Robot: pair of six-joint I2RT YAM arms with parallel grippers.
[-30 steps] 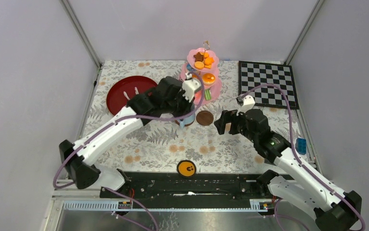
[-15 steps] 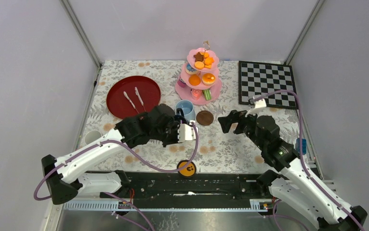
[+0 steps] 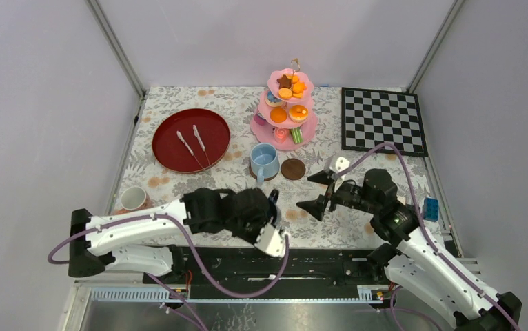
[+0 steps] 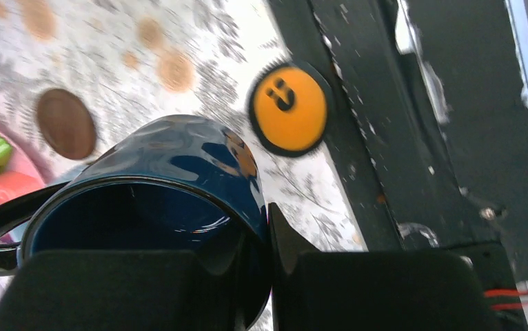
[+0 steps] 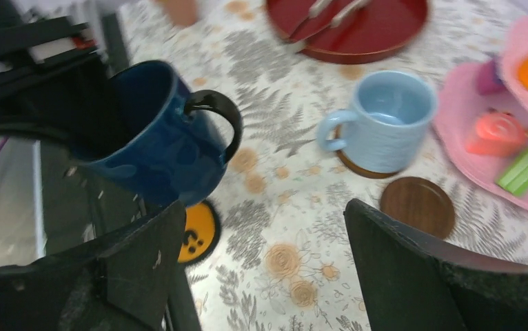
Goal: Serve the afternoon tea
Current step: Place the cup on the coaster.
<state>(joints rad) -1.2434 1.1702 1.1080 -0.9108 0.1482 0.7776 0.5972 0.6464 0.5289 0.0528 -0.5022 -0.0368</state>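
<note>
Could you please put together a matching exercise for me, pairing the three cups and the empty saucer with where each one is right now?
Things:
1. light-blue cup
2. dark-blue cup
3. white cup
4. bare saucer

Places:
A. pinched at the rim by the left claw
B. near the left edge of the table
C. standing on the other saucer
D. just right of the light-blue cup

Pairs: 1-C, 2-A, 3-B, 4-D

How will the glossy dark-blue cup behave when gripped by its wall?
The glossy dark-blue cup shines, so it is probably slippery. It looks rigid, likely ceramic, so perhaps fragile. The left hand pinches only one wall, so it may pivot.
</note>
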